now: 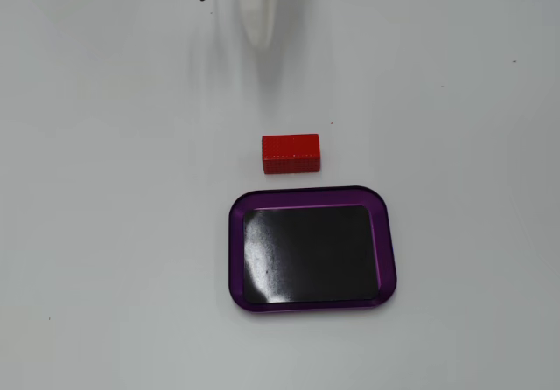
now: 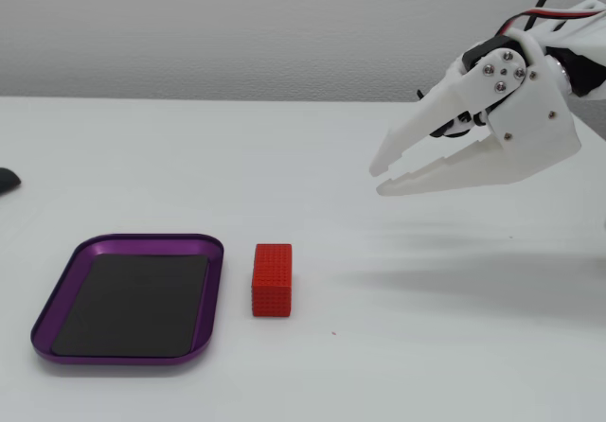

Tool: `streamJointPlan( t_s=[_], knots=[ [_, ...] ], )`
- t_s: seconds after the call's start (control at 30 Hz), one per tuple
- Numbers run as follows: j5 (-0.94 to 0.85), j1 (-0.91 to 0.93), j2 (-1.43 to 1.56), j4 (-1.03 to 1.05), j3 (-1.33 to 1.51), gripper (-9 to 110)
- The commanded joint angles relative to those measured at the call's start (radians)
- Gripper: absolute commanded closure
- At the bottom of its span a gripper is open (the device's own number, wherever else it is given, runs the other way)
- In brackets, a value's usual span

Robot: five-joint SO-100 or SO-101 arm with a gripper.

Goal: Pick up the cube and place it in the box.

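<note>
Fixed views show the cube [image 2: 273, 278] just beside the box [image 2: 57, 294], the narrowly parted tool [image 2: 381, 178] well apart; a careless approach could nudge it against the rim.

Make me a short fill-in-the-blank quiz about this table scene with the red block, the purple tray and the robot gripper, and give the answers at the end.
1. The cube rests on the table, ____ the box, not inside it.
2. The floor of the box is ____ in colour.
3. The gripper is in the air, holding ____.
4. The box has nothing in it; its rim is ____ in colour.

Missing words: beside; black; nothing; purple
</note>
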Motion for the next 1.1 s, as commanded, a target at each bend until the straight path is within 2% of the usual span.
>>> streamJointPlan(
  t_s=[0.0,0.63,0.73,0.87,1.07],
  knots=[
    [0.008,0.011,0.023,-0.04,0.009,102],
    [0.002,0.012,0.023,-0.048,0.009,102],
    [-0.012,0.023,0.023,-0.132,0.002,102],
    [-0.095,0.086,0.003,-0.241,-0.104,102],
    [-0.15,0.078,-0.198,-0.21,-0.333,101]
  ],
)
